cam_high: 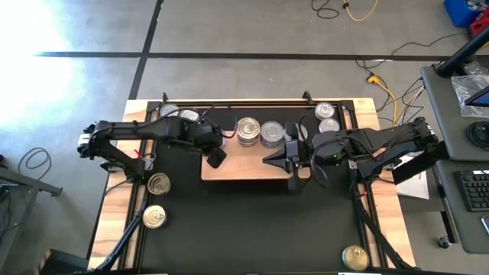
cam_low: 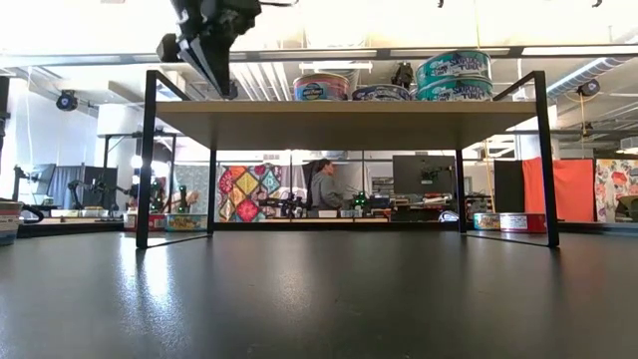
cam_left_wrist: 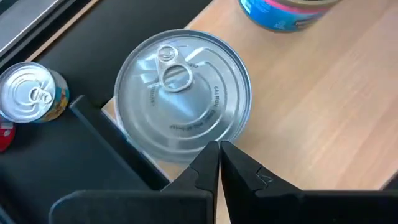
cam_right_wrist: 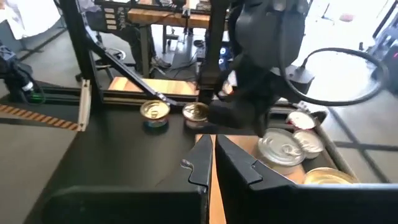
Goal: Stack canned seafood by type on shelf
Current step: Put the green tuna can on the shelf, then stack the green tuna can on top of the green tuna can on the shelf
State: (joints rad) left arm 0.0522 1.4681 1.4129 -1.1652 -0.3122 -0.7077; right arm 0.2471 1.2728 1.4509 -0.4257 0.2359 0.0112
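Observation:
The shelf (cam_high: 248, 169) is a pale wood board on black legs at the middle of the black mat. Tins stand along its far part (cam_high: 247, 131) (cam_high: 273, 134); in the low view two of them are stacked (cam_low: 454, 75). A silver tin (cam_left_wrist: 183, 93) sits on the shelf's left corner. My left gripper (cam_left_wrist: 219, 158) is shut and slants down, its tips at that tin's rim. My right gripper (cam_high: 271, 160) is shut with nothing in it and hangs roughly level over the shelf's right part. My left gripper's shut fingertips (cam_left_wrist: 211, 152) come from above, slanting down, to the edge of the silver tin's lid (cam_left_wrist: 199, 140). I cannot tell whether they touch it. The tin stands flat on the shelf, pull tab up.
Loose tins lie on the mat: two at the left (cam_high: 159, 183) (cam_high: 154, 218), one at the near right (cam_high: 355, 256), others at the far right (cam_high: 327, 118) and far left (cam_high: 189, 116). The shelf's black legs (cam_low: 146, 160) stand at its corners.

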